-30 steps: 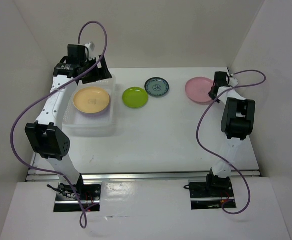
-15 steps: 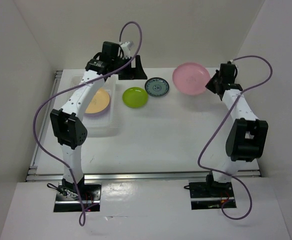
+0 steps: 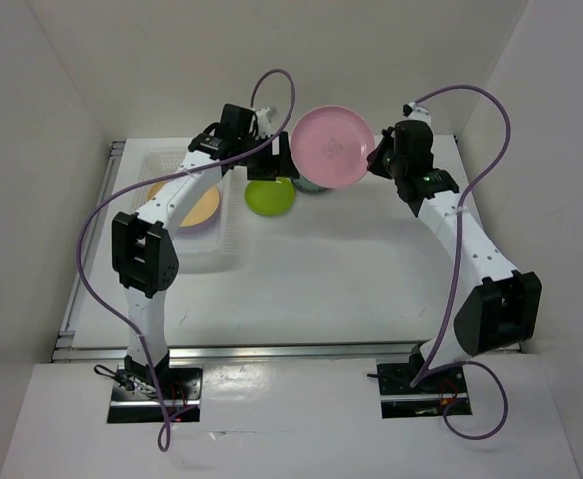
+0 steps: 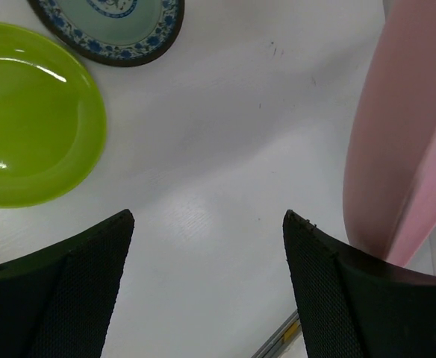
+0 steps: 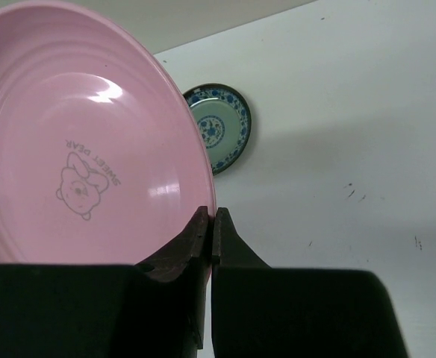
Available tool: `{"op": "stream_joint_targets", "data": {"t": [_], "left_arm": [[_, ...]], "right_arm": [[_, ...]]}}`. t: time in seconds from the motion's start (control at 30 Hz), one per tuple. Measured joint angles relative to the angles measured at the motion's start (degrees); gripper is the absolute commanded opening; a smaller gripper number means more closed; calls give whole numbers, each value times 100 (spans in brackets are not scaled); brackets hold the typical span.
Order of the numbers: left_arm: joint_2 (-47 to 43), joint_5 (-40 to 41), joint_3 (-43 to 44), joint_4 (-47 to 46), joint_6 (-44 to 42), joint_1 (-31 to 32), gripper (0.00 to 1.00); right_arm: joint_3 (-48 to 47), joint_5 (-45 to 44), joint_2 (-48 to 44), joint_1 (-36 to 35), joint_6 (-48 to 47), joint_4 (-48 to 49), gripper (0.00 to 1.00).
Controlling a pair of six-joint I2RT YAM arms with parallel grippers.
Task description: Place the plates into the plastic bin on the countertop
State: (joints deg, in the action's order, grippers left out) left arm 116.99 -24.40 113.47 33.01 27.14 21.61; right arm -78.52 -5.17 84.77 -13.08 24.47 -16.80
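Pink plate: off the counter and tilted steeply, with its printed face toward the overhead camera. It hangs over the far middle of the counter, well apart from the plastic bin.

Right end effector: clenched on the pink plate's rim, with the fingers pinching the edge from both sides.

Left end effector: released and empty, with the fingers spread wide. The pink plate's edge is just beside its right finger.

Bin contents: an orange-yellow plate lies on top, and a lavender edge seems to show beneath it. The left arm covers part of the stack, so I cannot tell whether more plates lie under these.

On the counter: the lime green plate is just beside the bin. The teal patterned plate is near it and is largely hidden under the pink plate in the top view.

Judgement on progress: at least two plates are binned, one is in the air and two are not yet picked up, so the task looks past halfway. The bin is on the left side, so the pink plate probably needs a hand-off to the left arm or a carry across. After that, the green and teal plates remain.
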Motion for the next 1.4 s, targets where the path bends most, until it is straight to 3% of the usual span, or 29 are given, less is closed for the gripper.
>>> {"op": "stream_joint_targets", "data": {"t": [0.23, 0.43, 0.6, 0.83, 0.97, 1.07, 1.1, 1.13, 1.33, 1.37, 1.4], "left_arm": [[-400, 575, -232, 208, 2, 0, 93], [-1270, 1266, -380, 302, -74, 4, 98], [-1751, 1180, -376, -90, -131, 70, 91], [-1283, 1281, -527, -48, -122, 94, 82], [-1060, 1462, -678, 127, -103, 94, 70], [-1047, 1510, -691, 136, -66, 94, 34], [-1054, 1480, -688, 103, -28, 94, 10], [-1054, 1432, -686, 66, 24, 111, 0], [-1054, 962, -721, -74, 81, 22, 0], [-1058, 863, -767, -129, 127, -35, 0], [-1060, 765, -809, -162, 149, -96, 0]], "right_arm": [[0, -476, -85, -289, -48, -105, 0], [0, -529, -17, -428, -133, -356, 0], [0, -400, 24, -719, -186, -442, 0], [0, -286, -48, -890, -269, -442, 0], [0, -249, -308, -890, -297, -442, 0], [0, -223, -501, -890, -361, -444, 0], [0, -177, -533, -890, -378, -444, 0], [0, -136, -546, -890, -398, -444, 0], [33, 24, -546, -804, -487, -518, 3], [33, 68, -546, -804, -485, -501, 9], [33, 122, -546, -802, -474, -490, 47]]}}
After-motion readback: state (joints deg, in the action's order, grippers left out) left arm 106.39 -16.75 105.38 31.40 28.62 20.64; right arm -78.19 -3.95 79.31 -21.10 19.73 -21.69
